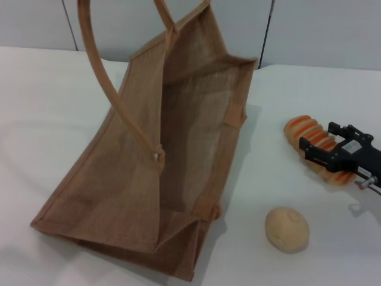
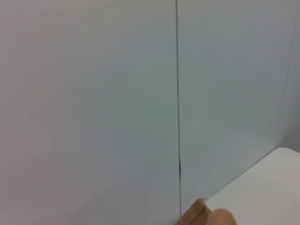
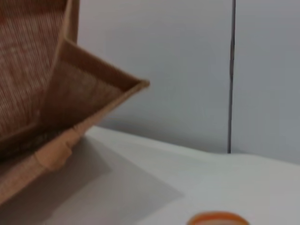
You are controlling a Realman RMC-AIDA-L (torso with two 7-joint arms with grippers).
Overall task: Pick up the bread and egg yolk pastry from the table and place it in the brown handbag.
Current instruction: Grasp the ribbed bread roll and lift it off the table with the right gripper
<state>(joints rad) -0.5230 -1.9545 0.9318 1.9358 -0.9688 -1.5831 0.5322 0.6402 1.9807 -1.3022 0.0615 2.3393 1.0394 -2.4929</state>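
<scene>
My right gripper (image 1: pixel 326 156) over bread (image 1: pixel 311 139) on table (image 1: pixel 47 107), jaws straddling loaf, not clamped. Egg yolk pastry (image 1: pixel 287 229) nearby. Brown handbag (image 1: pixel 172 161) open, tilted, well left.

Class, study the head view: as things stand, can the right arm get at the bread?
Probably yes. The right gripper hangs directly over the bread on the table, nothing between them; the egg yolk pastry lies apart.
</scene>
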